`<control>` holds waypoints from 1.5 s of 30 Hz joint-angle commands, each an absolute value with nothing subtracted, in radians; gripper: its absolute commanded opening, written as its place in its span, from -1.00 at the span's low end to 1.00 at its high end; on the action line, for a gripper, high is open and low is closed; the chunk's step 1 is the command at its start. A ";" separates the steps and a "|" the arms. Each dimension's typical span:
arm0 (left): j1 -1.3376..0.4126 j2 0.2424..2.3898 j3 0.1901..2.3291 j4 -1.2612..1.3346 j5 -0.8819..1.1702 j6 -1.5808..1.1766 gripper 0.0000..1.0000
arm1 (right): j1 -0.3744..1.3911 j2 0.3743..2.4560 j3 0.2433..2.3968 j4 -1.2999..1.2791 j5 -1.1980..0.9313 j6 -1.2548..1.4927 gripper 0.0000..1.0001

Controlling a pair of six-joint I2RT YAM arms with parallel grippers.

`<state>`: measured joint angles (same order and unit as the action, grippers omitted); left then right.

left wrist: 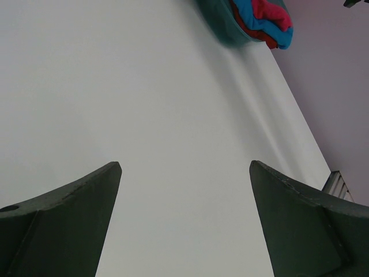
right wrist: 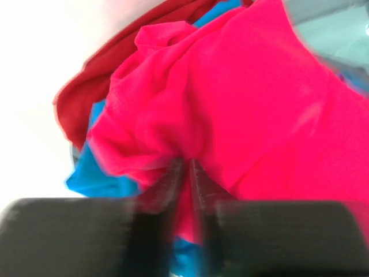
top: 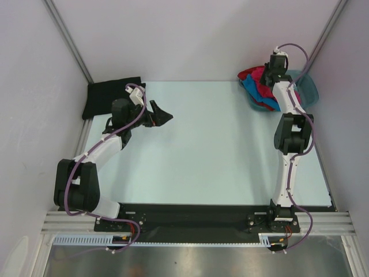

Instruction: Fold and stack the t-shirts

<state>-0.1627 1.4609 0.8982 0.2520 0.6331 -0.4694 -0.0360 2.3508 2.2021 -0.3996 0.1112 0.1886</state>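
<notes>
Several crumpled t-shirts lie in a teal basin (top: 307, 86) at the far right. A magenta-pink t-shirt (right wrist: 242, 98) is on top, over a blue one (right wrist: 98, 176) and a red one (right wrist: 95, 86). My right gripper (right wrist: 185, 163) is down in this pile, its jaws pinched on a bunched fold of the pink cloth. A black t-shirt (top: 111, 96) lies folded flat at the far left corner. Just right of it my left gripper (top: 163, 115) hangs over bare table, jaws wide open and holding nothing (left wrist: 184, 167).
The white table (top: 219, 144) runs between the two arms. Grey walls close in the back and sides, with slanted metal posts (top: 69, 40) in the corners. In the left wrist view the basin (left wrist: 222, 26) shows far off, the shirts spilling over its rim.
</notes>
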 commanded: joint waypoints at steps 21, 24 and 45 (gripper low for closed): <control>-0.172 1.422 0.896 0.282 0.578 -0.514 1.00 | 0.029 1.806 1.954 -0.321 -0.021 0.097 -1.00; -0.173 1.398 0.881 0.293 0.578 -0.526 0.99 | 0.054 1.734 1.922 -0.325 -0.020 0.078 -1.00; -0.176 1.215 0.758 0.307 0.532 -0.555 1.00 | 0.400 1.343 1.757 -0.463 -0.017 0.023 -1.00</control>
